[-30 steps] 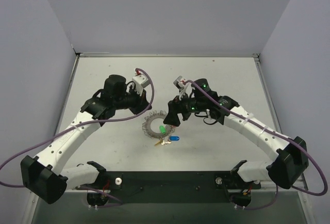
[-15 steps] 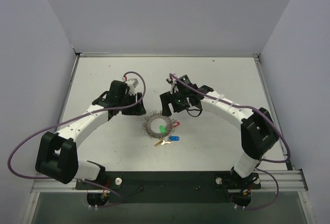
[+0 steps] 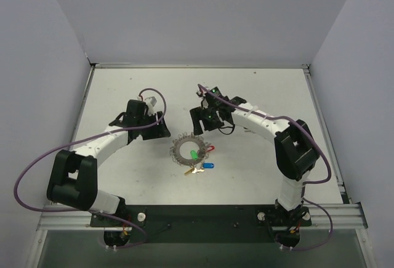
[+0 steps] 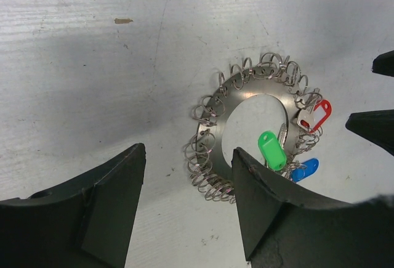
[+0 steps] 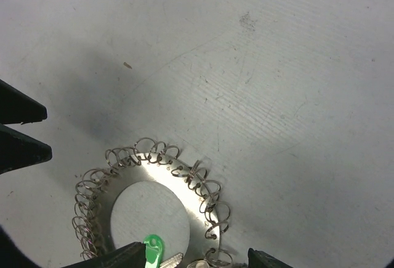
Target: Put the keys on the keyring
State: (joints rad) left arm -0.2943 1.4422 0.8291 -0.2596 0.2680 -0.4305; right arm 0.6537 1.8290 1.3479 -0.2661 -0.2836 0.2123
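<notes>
Open table (image 3: 258, 95) all round the keyring (image 3: 177, 151) and keys (image 3: 208, 166)

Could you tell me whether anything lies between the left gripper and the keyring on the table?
Nothing visible does. The left gripper has its jaws open and faces the keyring, with only bare table on the way. The keys lie at the ring's far side, out of the path.
</notes>
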